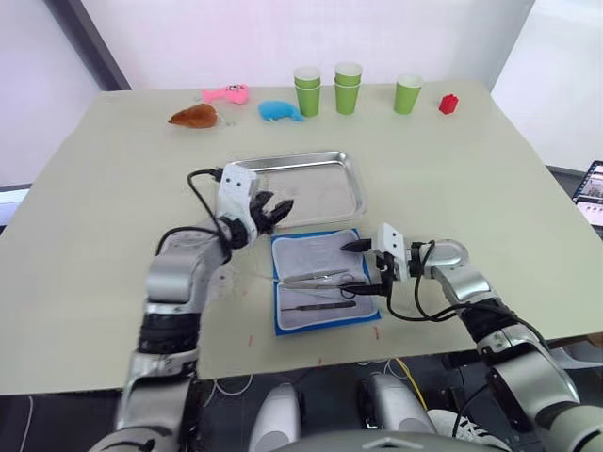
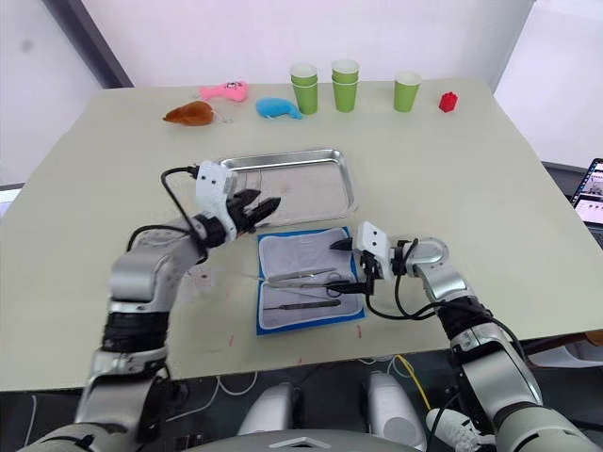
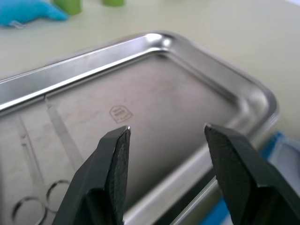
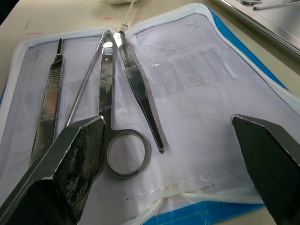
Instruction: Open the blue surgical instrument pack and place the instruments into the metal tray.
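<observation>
The blue surgical instrument pack (image 1: pixel 320 282) lies unzipped and flat near the table's front edge, pale lining up. On the lining rest a thin handle (image 4: pixel 49 93), a ring-handled tool (image 4: pixel 110 93) and tweezers (image 4: pixel 138 89). My right gripper (image 1: pixel 360 268) rests open on the pack's right side, fingers spread wide by these instruments (image 1: pixel 316 278). Just beyond the pack sits the metal tray (image 1: pixel 325 193), with ring-handled scissors (image 3: pixel 65 140) lying inside it. My left gripper (image 1: pixel 275 213) is open and empty over the tray's near left corner.
Along the far edge stand green cups (image 1: pixel 307 89), a red block (image 1: pixel 448 104), a blue plush (image 1: pixel 280 111), a pink toy (image 1: pixel 226 93) and a brown toy (image 1: pixel 194 116). A screen (image 1: pixel 592 193) sits off the table's right side.
</observation>
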### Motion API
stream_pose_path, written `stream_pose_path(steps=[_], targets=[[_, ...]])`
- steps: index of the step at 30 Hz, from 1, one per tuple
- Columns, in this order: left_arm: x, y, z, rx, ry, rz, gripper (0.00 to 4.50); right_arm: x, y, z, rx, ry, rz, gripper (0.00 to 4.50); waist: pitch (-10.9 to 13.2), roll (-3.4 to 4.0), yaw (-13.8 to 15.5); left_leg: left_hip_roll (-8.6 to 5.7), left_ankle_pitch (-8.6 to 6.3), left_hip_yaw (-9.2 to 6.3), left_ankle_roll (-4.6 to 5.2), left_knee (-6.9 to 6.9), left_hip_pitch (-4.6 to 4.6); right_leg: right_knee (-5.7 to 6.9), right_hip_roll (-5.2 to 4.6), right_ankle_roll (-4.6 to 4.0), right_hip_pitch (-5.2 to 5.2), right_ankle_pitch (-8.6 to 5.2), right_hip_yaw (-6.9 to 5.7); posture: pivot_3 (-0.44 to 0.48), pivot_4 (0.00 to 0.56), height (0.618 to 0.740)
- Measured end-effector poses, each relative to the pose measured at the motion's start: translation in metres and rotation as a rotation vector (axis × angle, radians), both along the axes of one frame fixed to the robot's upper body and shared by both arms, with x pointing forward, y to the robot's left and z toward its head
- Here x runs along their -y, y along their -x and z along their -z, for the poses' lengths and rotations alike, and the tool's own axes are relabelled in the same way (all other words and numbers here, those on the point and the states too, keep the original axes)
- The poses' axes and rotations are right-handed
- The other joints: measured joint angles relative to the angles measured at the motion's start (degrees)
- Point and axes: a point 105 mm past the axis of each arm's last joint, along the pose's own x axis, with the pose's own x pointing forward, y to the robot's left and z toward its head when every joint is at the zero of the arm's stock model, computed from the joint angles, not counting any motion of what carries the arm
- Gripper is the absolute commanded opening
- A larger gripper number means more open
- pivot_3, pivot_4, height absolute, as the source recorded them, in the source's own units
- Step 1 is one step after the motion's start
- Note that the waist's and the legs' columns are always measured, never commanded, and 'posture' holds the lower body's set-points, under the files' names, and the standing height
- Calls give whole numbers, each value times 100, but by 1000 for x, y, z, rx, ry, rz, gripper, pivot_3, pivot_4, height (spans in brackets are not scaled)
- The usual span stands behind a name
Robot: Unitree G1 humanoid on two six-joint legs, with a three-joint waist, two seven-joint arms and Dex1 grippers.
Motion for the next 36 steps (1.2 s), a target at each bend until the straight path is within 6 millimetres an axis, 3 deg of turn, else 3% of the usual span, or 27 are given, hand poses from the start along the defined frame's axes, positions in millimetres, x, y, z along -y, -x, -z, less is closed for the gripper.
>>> stream_pose_path(steps=[11,14,15,17,21,26,36], targets=[[-27,62,-6,2,-240,474,2669,-2,0,1,-5,-4,2,4500,16,11,-8,6,0,7,4,-7,-2,-7,-22,-26,-6,-15,11,0,150,740],[-30,77,-12,-11,-248,598,3531,-2,0,1,-4,-6,0,4500,17,9,-13,12,0,6,5,-7,-4,-9,-23,-27,-12,-15,15,0,150,740],[-31,86,-19,-18,-227,671,4053,-3,0,0,-4,-7,-1,4500,17,9,-13,14,0,7,5,-8,-4,-8,-22,-28,-14,-16,13,0,150,740],[-34,93,-26,-21,-221,723,4415,-3,0,0,-3,-7,-1,4500,18,8,-13,17,0,8,5,-8,-6,-8,-21,-29,-17,-16,12,0,150,740],[-43,110,-35,-76,-260,818,4415,-3,0,0,-2,-8,-2,4500,21,10,-14,19,0,7,5,-10,-6,-8,-21,-32,-22,-18,17,0,150,740],[-49,117,-56,-79,-332,848,4415,-3,0,0,-2,-6,-3,4500,26,4,-4,37,-1,7,6,-11,-6,-8,-25,-32,-33,-18,27,0,150,740],[-46,120,-60,-76,-370,898,4415,-3,0,-1,1,-7,-8,4500,28,4,-4,27,-1,17,7,-13,-11,-7,-15,-32,-45,-18,25,0,150,740]])
